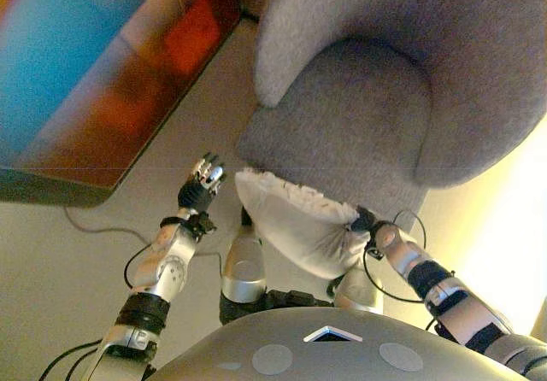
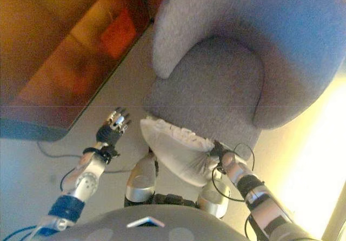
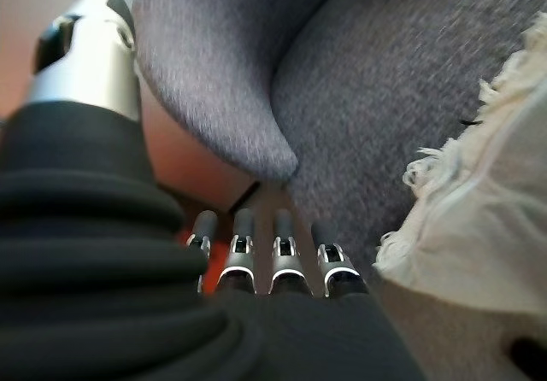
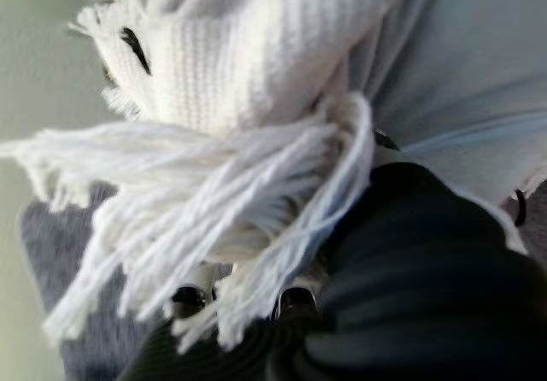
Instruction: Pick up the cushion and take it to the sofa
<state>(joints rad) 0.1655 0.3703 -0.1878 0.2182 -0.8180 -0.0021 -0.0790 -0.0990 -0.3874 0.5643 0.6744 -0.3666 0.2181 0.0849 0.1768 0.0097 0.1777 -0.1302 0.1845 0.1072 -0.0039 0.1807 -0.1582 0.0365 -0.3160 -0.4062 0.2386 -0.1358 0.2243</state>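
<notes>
In the left eye view the white fringed cushion sits at lower centre, just before the grey sofa filling the upper right; the right hand grips its right end. The left hand stands left of it, apart, holding nothing.

Left wrist view: fingers straight, sofa beyond.

Right wrist view: fringe hides the fingers

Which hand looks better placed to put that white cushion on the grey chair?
The right hand, probably. It is at the white cushion, which hangs by the grey chair's seat edge. The left hand is beside the cushion, fingers straight, holding nothing.
</notes>
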